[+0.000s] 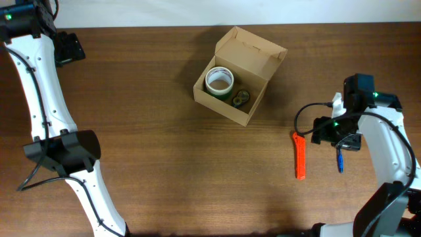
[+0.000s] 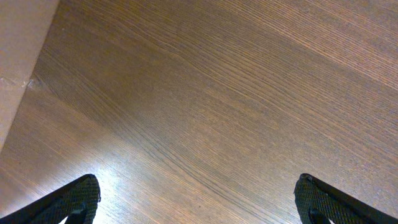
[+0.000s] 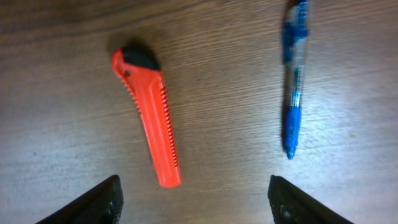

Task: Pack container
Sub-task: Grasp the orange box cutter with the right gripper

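Right jaws spread; brown cardboard container (image 1: 222,105) open, tape roll (image 1: 219,81) inside.

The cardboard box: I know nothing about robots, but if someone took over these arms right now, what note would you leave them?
Left gripper: open, empty, over bare table, far from the box.
Right gripper: open, empty, above the orange cutter and the blue pen, holding neither.
Box: lid up, mid-table; a tape roll and a small dark round item lie inside.
Done: those two packed.
Left: cutter and pen lie on the table beside the box and likely go in next; then the lid probably gets closed.
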Controlling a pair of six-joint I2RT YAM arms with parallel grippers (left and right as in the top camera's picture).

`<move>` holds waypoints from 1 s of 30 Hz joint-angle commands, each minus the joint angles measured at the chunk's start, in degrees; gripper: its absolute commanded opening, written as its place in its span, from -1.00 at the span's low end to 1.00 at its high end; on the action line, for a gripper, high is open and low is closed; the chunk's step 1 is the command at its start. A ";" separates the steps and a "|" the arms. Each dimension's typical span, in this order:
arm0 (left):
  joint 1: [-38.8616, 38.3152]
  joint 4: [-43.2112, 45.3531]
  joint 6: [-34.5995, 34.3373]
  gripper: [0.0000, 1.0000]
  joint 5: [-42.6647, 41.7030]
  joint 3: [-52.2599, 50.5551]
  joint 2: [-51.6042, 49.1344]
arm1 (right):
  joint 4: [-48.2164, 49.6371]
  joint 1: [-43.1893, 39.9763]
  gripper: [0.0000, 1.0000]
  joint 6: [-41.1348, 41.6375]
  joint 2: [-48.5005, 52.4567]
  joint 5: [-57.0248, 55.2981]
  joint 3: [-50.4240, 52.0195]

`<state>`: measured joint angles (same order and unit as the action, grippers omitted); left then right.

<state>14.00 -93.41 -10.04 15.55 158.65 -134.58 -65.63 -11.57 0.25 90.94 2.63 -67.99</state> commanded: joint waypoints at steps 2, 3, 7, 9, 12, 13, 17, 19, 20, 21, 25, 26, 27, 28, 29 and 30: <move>0.20 0.11 0.31 1.00 -0.20 -0.37 0.50 | 0.46 0.37 0.57 -3.56 0.92 2.62 0.44; 0.20 0.11 0.31 0.99 -0.20 -0.37 0.50 | 0.55 0.37 0.58 -4.92 1.27 3.65 0.44; 0.20 0.11 0.31 0.99 -0.20 -0.37 0.50 | 1.90 1.62 0.58 -8.33 3.89 5.79 0.44; 0.20 0.11 0.31 1.00 -0.20 -0.35 0.50 | 2.71 3.06 0.57 -9.07 5.90 5.53 0.44; 0.20 0.11 0.31 1.00 -0.20 -0.37 0.50 | 4.09 5.25 0.56 -9.03 9.38 3.74 0.44; 0.20 0.11 0.28 1.00 -0.20 -0.37 0.50 | 4.52 5.99 0.55 -8.94 10.67 3.19 0.44; 0.20 0.11 0.31 0.99 -0.17 -0.37 0.50 | 5.66 8.28 0.51 -7.15 15.45 0.94 0.44; 0.20 0.11 0.31 0.99 -0.20 -0.35 0.50 | 6.14 8.74 0.46 -4.90 17.14 -0.44 0.44; 0.20 0.13 0.31 1.00 -0.20 -0.35 0.50 | 6.36 8.87 0.42 -3.85 17.81 -0.94 0.44; 0.20 0.11 0.31 1.00 -0.20 -0.35 0.50 | 6.56 8.87 0.40 -2.73 18.36 -1.31 0.44; 0.20 0.11 0.31 0.99 -0.20 -0.35 0.50 | 7.85 8.87 0.39 -0.28 19.06 -1.92 0.50; 0.20 0.11 0.31 0.99 -0.20 -0.37 0.50 | 8.09 8.90 0.37 0.20 19.06 -1.92 0.50; 0.20 0.11 0.31 1.00 -0.17 -0.35 0.50 | 8.31 8.94 0.28 0.63 19.06 -2.08 0.50; 0.20 0.11 0.31 1.00 -0.20 -0.37 0.50 | 8.61 8.94 0.19 1.33 19.06 -2.45 0.57; 0.20 0.11 0.31 1.00 -0.20 -0.35 0.50 | 9.11 8.94 0.14 1.79 19.06 -2.64 0.68; 0.20 0.11 0.31 1.00 -0.20 -0.35 0.50 | 9.35 8.94 0.10 1.79 19.06 -2.71 0.72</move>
<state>14.00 -93.41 -10.04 15.57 158.65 -134.58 -56.71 -2.83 -0.40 109.65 1.41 -67.64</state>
